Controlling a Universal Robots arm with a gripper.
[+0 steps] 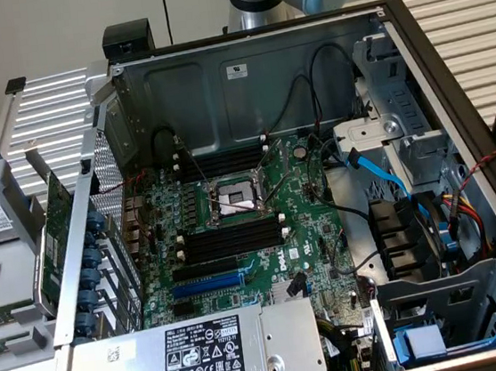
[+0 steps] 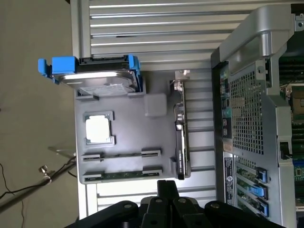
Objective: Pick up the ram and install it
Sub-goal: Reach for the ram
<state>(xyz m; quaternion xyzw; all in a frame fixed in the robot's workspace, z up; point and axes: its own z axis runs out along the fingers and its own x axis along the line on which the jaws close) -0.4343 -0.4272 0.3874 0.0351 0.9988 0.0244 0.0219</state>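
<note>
Apparently ram [image 2: 128, 175] near end effector [image 2: 166, 189].

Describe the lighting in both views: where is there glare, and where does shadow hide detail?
Exterior view: even light on the motherboard, a bright glint on the processor socket, deep shadow around the fans. Wrist view: strong glare whitens the processor on the grey tray and a strip of the hard drive; the ram lies in dimmer light.

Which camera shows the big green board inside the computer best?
The exterior view. The large green motherboard lies open inside the grey metal computer case, black memory slots and square socket plain to see. The wrist view catches a thin strip of it past the case's perforated wall.
</note>
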